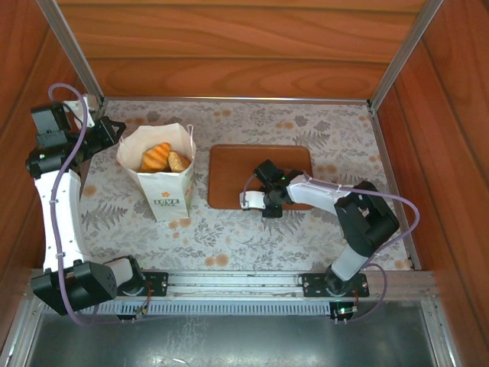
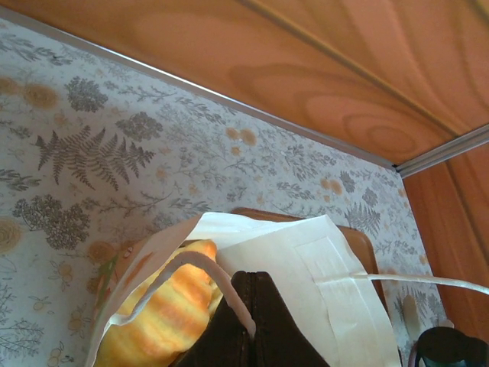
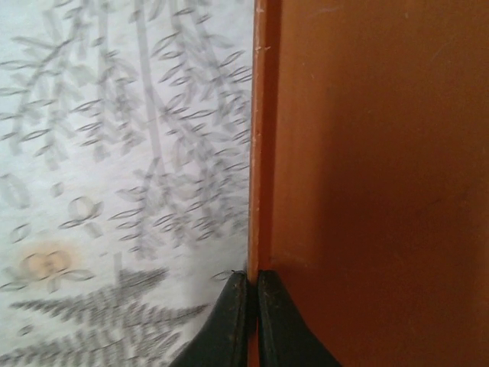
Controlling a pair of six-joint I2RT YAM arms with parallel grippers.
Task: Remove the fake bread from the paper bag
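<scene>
The paper bag (image 1: 170,195) stands upright on the left side of the fern-printed table (image 1: 306,229), its mouth open and the fake bread (image 1: 157,157) inside it: a striped golden roll and a smaller brown piece just beside it show at the top, both below the rim. The left gripper (image 2: 252,325), its dark fingers pressed together, pinches one of the bag's white string handles above the rim; seen from the left wrist, the striped roll lies just under that handle. To the bag's right, apart from it, a flat brown tray (image 1: 229,164) lies on the table. The right gripper (image 3: 250,302) sits low at the tray's near edge, its fingertips clamped on the thin raised rim, one finger on the table side and the other over the tray's floor. Wood panels (image 1: 229,46) wall the table at the back and on both sides
</scene>
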